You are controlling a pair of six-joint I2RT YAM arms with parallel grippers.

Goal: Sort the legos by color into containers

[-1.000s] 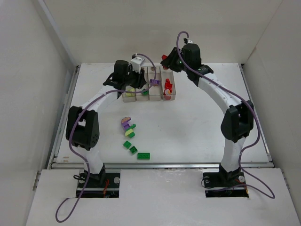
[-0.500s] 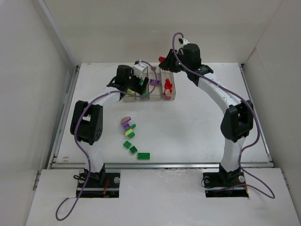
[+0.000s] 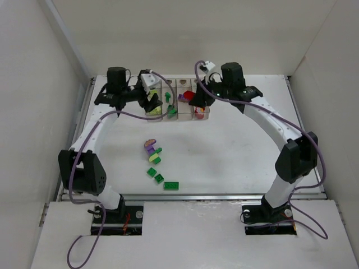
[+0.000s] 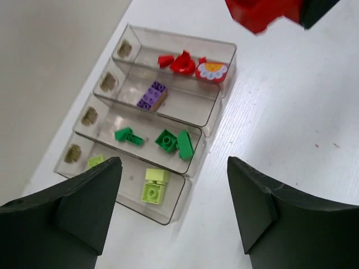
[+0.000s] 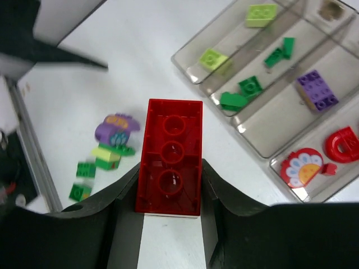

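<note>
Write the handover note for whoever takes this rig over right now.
Left gripper: open, empty, near the four joined clear plastic containers.
Right gripper: shut on a long red plastic lego brick, held in the air, not yet dropped.
Done: red pieces, one purple brick, dark green bricks and yellow-green bricks each lie in their own container.
Left: drop the held brick in with the red pieces, then sort the loose pile of purple, yellow-green and dark green on the white table.

A white bench (image 3: 241, 157) lies flat, enclosed by plain white walls (image 3: 185, 33) at the back and on both sides. A silver metal rail (image 3: 224, 196) lines its near edge, with a white board (image 3: 190, 238) just in front.
</note>
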